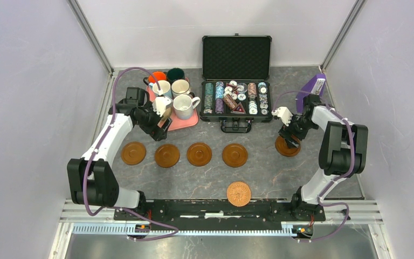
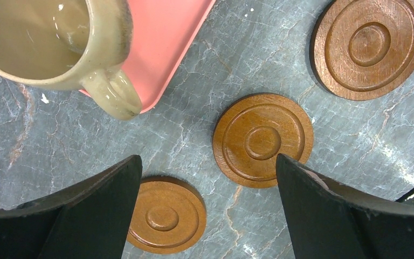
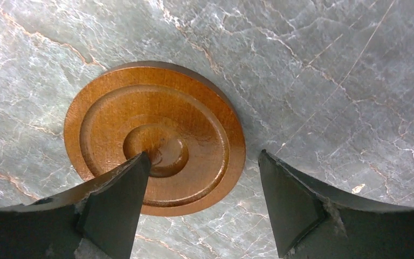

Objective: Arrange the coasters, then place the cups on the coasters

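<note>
The right gripper [image 3: 202,156] is released and holds nothing. It hangs low over the fifth coaster [image 3: 183,108], which lies flat on the table [image 3: 329,65] at the right end of the row [image 1: 199,154], set off from it by a wider gap and slightly farther back.

The jaws are not centred on this coaster. One finger [image 3: 124,183] sits over the central boss, and the other finger [image 3: 291,194] is clear of the rim, above bare table. The disc therefore lies off to one side of the jaw gap. Being round, it has no long axis, so jaw rotation is not critical. Only the sideways offset needs correcting before any grasp or nudge towards the row.

The woven coaster [image 1: 239,193] lies near, apart from the row. It appears closer to the right arm.

The left gripper [image 2: 207,159] is fully released and empty, at the near edge of the tray [image 2: 167,48]. The cups [image 1: 185,106] remain on the tray, and the tan cup [image 2: 32,38] is the closest to these jaws.
</note>
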You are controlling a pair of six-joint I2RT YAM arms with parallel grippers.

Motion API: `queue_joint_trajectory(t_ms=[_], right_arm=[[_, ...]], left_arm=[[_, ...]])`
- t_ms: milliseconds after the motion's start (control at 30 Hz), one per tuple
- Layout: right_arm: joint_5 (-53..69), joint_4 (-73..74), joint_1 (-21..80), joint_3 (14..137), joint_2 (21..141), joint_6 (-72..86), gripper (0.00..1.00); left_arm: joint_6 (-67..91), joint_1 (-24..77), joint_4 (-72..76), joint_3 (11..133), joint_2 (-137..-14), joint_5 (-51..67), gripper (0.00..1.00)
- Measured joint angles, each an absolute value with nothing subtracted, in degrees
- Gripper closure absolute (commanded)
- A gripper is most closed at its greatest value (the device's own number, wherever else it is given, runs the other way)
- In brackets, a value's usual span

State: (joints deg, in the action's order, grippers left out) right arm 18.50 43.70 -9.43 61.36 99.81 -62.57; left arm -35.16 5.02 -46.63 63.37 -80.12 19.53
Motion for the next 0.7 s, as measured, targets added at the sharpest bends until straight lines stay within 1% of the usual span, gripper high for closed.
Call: queue_joint_trajectory(t_ms=[233,533,700], right_arm=[[19.0,39.9,-7.0,57.2,96.2,-60.9,0.29],[19.4,36.0,0.5,51.7,91.5,-56.4,0.31],[19.5,35.0,4.0,50.8,90.7,-54.6,0.31]], left_arm=[[-34.8,5.9,-46.6,63.4,-80.1,19.5,0.00],[-34.6,6.3,-46.6,63.4,-80.1,19.5,0.00],[-34.5,6.3,-46.6,63.4,-80.1,19.5,0.00]])
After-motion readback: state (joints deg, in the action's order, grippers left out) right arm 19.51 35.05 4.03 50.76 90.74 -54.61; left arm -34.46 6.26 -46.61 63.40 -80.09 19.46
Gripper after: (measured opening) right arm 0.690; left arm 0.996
